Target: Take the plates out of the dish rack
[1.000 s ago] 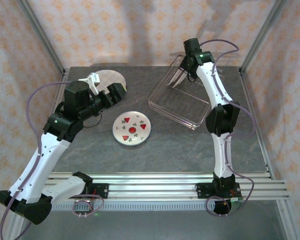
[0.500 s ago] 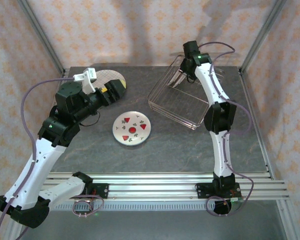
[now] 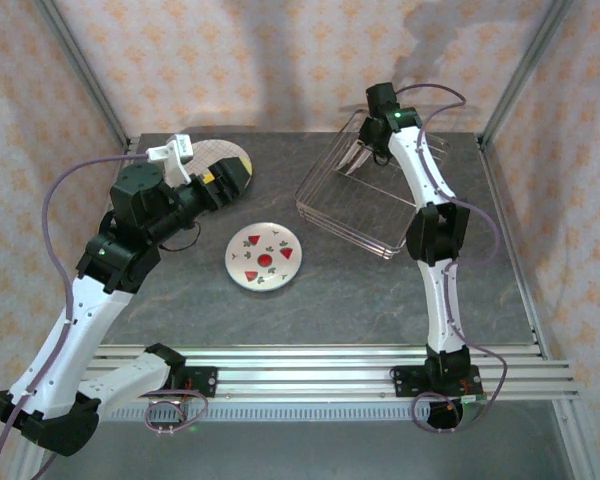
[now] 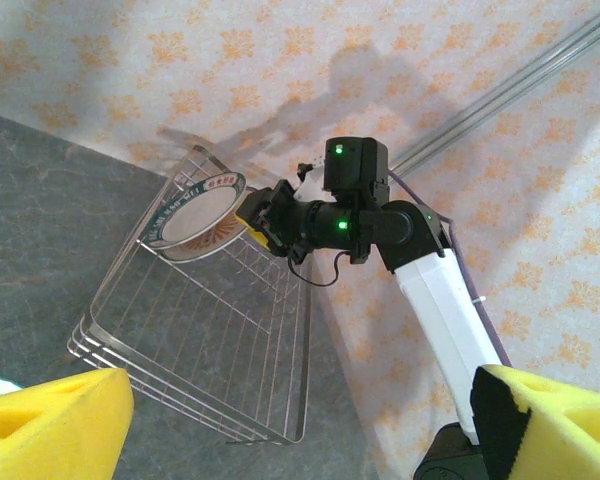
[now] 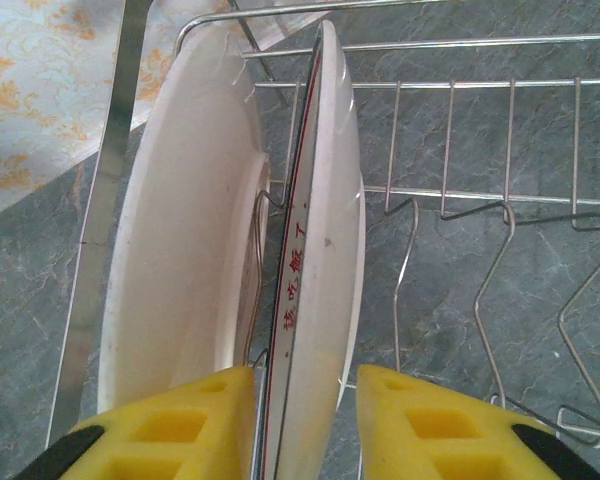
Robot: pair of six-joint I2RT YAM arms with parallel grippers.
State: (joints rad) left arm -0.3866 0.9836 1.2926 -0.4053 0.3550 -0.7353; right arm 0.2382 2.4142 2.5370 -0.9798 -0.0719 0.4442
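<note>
Table [image 3: 340, 310]: dark grey top, stone-veined, matte.

Behind the table and along both its sides: pale pink wall covering [image 3: 180, 60] with a repeating orange floral motif, hanging flat.

From the table's far corners, two bare aluminium posts rise and lean outward, one on the left [image 3: 85, 75], one on the right [image 3: 525, 70].

Along the table's near edge: a band of ribbed aluminium rails [image 3: 310, 372]. Below that edge, a plain grey surface [image 3: 300, 450].

Light is even and soft. Blurred grey shadows [image 3: 270, 80] lie on the wall covering behind the table's far edge.
</note>
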